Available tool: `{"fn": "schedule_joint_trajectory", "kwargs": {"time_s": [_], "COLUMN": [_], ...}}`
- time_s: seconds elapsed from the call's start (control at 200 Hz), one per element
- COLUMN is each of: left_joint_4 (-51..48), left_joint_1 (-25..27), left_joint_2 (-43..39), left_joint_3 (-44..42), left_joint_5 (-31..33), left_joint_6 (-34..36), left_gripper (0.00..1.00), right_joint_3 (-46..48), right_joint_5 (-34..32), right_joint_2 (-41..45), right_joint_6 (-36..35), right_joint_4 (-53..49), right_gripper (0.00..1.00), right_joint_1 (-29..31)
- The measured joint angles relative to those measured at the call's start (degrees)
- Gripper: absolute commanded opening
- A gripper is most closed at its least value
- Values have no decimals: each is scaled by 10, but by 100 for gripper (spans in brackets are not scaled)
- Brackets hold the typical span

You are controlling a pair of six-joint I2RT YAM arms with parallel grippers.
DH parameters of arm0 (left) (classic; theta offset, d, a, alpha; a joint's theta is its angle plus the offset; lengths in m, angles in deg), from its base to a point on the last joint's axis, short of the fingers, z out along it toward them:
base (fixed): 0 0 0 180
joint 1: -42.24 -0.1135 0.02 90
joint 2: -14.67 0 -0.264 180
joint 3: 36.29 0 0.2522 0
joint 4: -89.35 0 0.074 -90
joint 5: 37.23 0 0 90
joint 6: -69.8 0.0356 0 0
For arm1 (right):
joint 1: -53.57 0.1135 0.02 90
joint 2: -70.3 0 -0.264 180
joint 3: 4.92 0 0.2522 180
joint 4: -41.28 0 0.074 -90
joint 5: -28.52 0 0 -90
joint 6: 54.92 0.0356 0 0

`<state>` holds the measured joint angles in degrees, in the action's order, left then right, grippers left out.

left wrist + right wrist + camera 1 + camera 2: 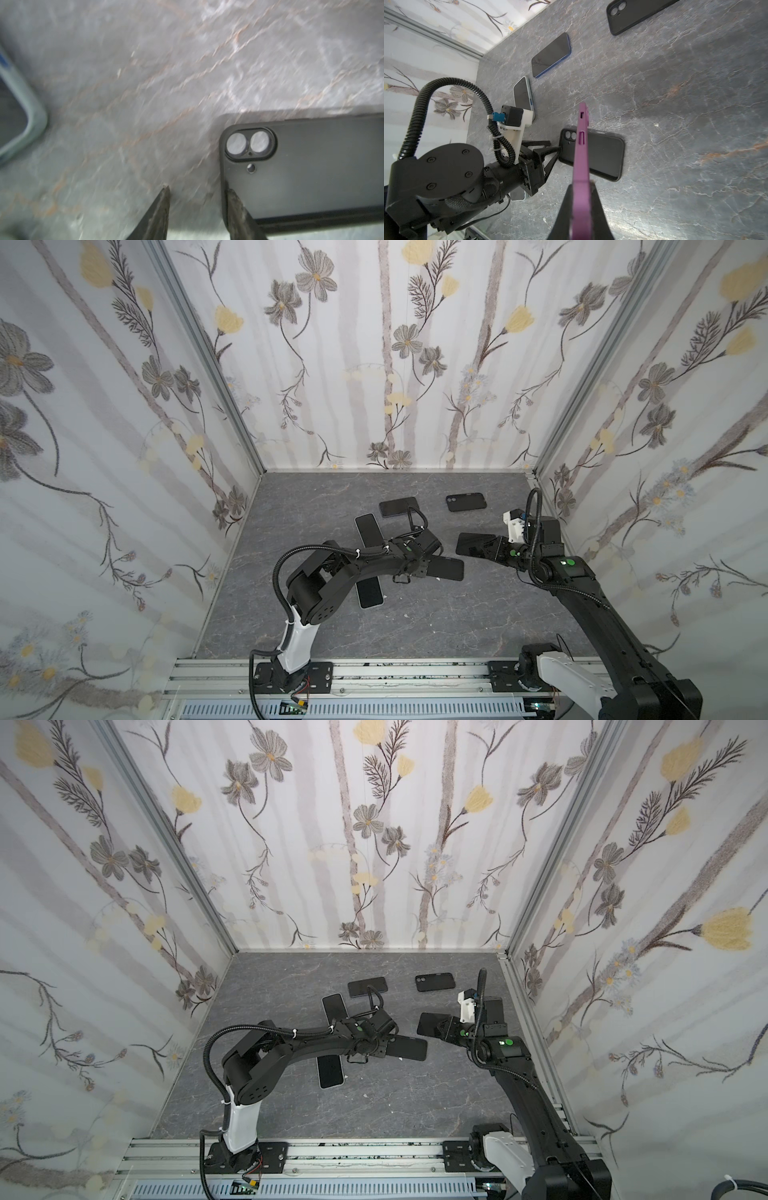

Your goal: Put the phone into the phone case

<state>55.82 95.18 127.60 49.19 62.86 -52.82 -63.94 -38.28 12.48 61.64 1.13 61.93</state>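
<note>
We have the right claw (581,185) pinched on the purple phone, held edge-on above the table (457,626)

Left claw (197,188) is spread, with nothing between the tips. One finger (234,205) sits against the short camera-cutout end of the black phone case (311,166), which lies open side up on the table mid-field

The other phones lie flat on the table, screen-up:
- blue-edged phone (399,507) toward the back
- pale-rimmed phone (369,531) just in front of it, partly under the left arm
- second pale-rimmed phone (370,593) nearer the rail, also partly under that arm

Second black case (465,502) lies open side up, to the right of the blue-edged phone and apart from it
</note>
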Motion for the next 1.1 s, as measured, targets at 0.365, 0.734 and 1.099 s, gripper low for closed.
{"fn": "schedule_joint_trajectory", "kwargs": {"time_s": [0.365,0.734,1.099], "left_joint_4": [79,127,166], "left_joint_1": [-15,-72,-84], "left_joint_2": [-104,-105,-93], "left_joint_3": [-96,-103,-120], "left_joint_5": [-102,-164,-211], "left_joint_6": [-71,-66,-70], "left_gripper": [46,46,46], "right_joint_3": [13,62,64], "right_joint_5": [8,67,115], "right_joint_2": [-13,-62,-137], "right_joint_6": [35,96,120], "right_joint_4": [26,85,136], "right_gripper": [0,0,0], "right_joint_1": [60,77,82]}}
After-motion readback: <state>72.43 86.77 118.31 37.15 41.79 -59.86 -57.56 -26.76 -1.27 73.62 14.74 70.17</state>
